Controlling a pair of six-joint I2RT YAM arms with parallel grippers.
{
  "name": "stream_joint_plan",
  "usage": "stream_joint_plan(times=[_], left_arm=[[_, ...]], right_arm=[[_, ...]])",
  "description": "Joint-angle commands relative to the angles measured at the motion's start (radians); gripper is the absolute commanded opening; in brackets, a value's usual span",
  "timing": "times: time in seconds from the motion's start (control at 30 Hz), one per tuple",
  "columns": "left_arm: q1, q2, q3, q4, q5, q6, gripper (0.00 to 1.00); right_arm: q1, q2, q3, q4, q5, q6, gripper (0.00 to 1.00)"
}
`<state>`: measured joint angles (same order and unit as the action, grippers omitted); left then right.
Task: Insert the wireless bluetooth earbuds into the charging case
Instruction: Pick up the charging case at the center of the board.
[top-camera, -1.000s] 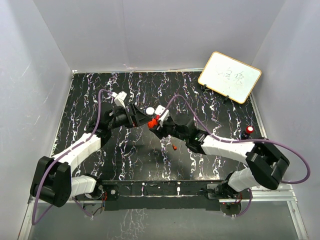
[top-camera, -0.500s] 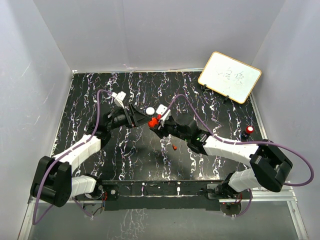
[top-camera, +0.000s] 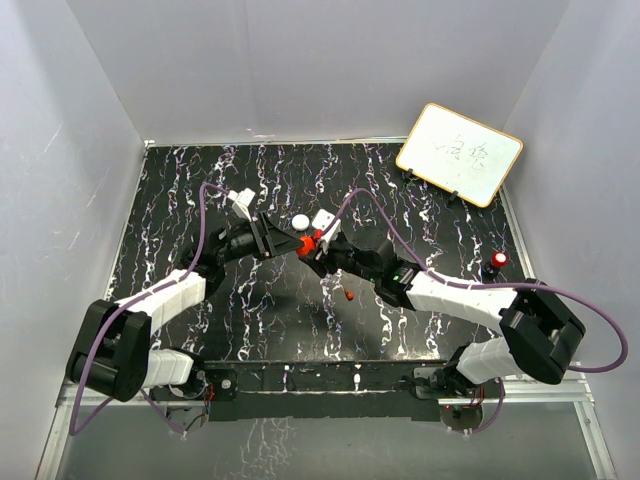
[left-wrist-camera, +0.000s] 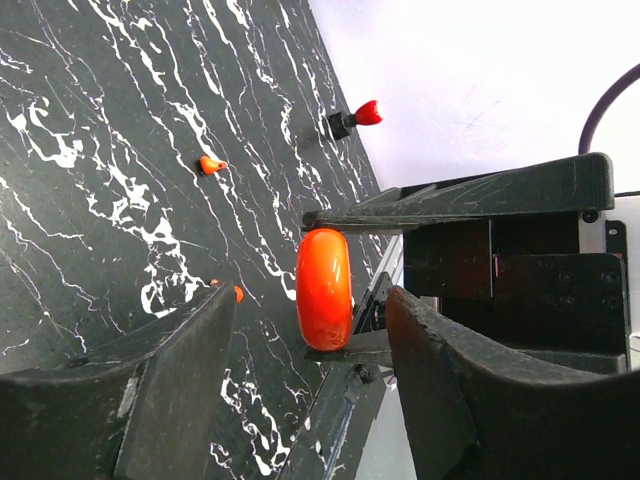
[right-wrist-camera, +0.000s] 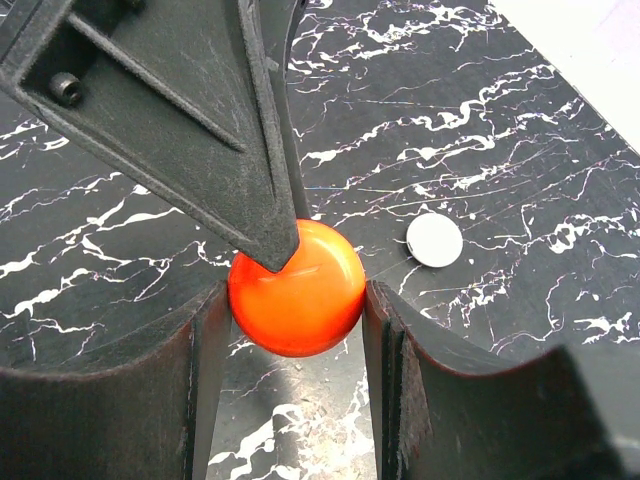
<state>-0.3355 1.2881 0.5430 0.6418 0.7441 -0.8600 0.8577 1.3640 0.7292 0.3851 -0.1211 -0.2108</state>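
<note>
Over marbled table (top-camera: 200, 180), right pincer (right-wrist-camera: 292, 305) clamps red case (right-wrist-camera: 300, 280).

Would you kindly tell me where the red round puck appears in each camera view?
Top external: red round puck near the picture's centre.
Left wrist: centre, seen edge-on.
Right wrist: centre, seen face-on.
Shared landmark: the black marbled table.

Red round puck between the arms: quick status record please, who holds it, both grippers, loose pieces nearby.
held item: red round plastic puck
right gripper: fingers shut on its rim
left gripper: open, fingers either side of its flat faces, not touching
loose on black marbled table: small red plastic earbud; white round puck
</note>
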Motion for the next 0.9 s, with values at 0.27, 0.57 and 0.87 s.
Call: stream_joint_plan(times=[0.27,0.57,0.87], left_arm=[[0.006,-0.004,-0.012,0.103,0.052,-0.041,0.45],[0.006,-0.001,-0.015,0.101,0.062,-0.040,0.38],[0.006,0.005,-0.019,0.105,0.069,-0.043,0.30]], right_arm=[[0.005,0.007,0.054,0.065,-0.023,0.002,0.13],[0.006,0.010,0.062,0.070,-0.029,0.002,0.13],[0.006,0.015,0.070,0.072,-0.040,0.004,0.13]])
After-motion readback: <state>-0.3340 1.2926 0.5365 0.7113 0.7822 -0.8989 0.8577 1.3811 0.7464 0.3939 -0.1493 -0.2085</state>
